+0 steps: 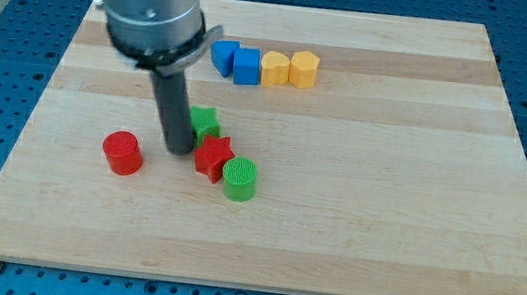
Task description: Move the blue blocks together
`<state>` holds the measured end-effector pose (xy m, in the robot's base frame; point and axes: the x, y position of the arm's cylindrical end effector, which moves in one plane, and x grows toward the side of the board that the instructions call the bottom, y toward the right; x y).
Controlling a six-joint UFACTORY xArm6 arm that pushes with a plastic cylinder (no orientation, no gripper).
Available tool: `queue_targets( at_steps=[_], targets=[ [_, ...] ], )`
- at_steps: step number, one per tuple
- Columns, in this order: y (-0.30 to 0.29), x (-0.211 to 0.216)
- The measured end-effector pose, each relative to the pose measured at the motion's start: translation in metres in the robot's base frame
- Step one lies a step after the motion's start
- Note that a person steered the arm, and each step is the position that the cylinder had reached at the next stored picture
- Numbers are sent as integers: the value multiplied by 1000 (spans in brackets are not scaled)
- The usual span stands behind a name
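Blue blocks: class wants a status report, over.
My tip down beside the red star and green block. Two blue blocks touching near the view's top. Nothing between them.

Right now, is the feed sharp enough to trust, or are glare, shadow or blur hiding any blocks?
Camera view: lighting is even, with no strong glare on the board; the two blue blocks look crisp; my tip casts only a faint shadow; the rod hides part of the green block; the arm housing at the view's top looks slightly soft.
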<state>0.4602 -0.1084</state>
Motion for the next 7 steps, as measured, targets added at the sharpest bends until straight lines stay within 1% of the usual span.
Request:
queue_targets(
  at_steps=[1,2,3,4,5,6,7],
  targets=[
    [12,-66],
    [27,-116],
    [38,-122],
    [39,-116],
    [31,-86],
    [31,-86],
    [38,-100]
  ],
)
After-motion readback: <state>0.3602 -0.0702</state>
